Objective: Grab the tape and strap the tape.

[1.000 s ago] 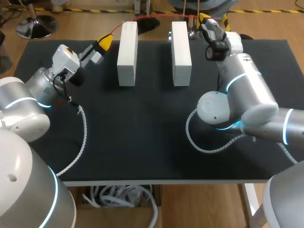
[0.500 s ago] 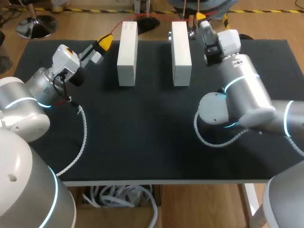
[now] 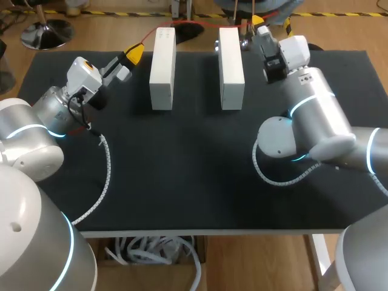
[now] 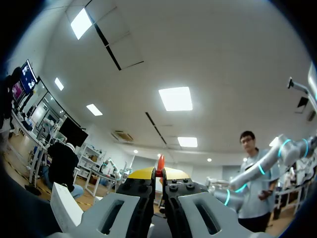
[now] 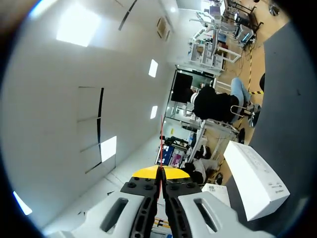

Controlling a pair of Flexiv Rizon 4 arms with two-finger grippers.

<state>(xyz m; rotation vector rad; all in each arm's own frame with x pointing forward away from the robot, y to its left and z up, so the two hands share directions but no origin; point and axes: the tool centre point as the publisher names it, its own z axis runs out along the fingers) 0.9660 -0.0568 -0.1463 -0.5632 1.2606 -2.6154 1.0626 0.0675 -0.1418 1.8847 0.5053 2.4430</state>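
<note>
A thin red tape runs between my two grippers, passing over the far ends of two white blocks that stand side by side on the black table. My left gripper sits just left of the left block, tilted up and shut on one end of the tape, which sticks out between its yellow tips. My right gripper hangs at the table's far edge, just right of the right block, shut on the other end. One white block lies beside the right gripper.
White spiral cable sleeves lie on the table by each arm, one on the left, one looped on the right. The two blocks leave a gap between them. The table's front half holds only the arms.
My right arm has shifted a little to the right and its wrist has turned, keeping the tape's end at the far edge. The left arm has stayed still.
</note>
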